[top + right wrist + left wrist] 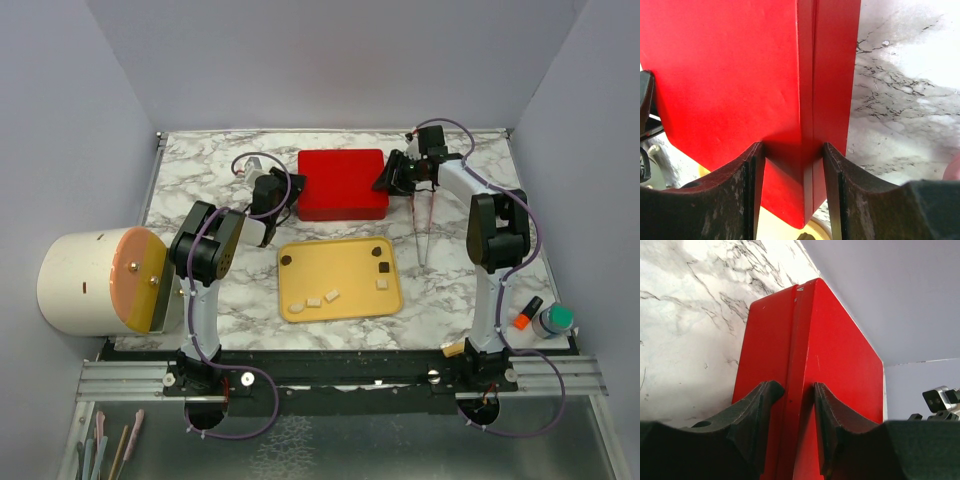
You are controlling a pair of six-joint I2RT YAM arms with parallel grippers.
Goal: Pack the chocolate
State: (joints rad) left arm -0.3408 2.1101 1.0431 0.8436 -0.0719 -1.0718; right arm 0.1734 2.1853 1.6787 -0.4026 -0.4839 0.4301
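Observation:
The chocolate lies as small pieces on a yellow tray (345,305). Dark pieces (382,267) sit toward the tray's back, and paler brown ones (313,301) toward its front. Behind the tray is a shut red box (343,183). My left gripper (283,197) is at the box's left edge. In the left wrist view the gripper (797,387) has both pads pressed against the box's ridge (840,350). My right gripper (392,178) is at the right edge. In the right wrist view it (792,147) stands astride a corner of the box (730,75), fingers apart.
A white drum with an orange lid (95,280) lies off the marble table's (200,170) left edge. Thin tongs (422,235) lie right of the tray. An orange marker (527,313) and a green-capped jar (555,320) stand at the front right.

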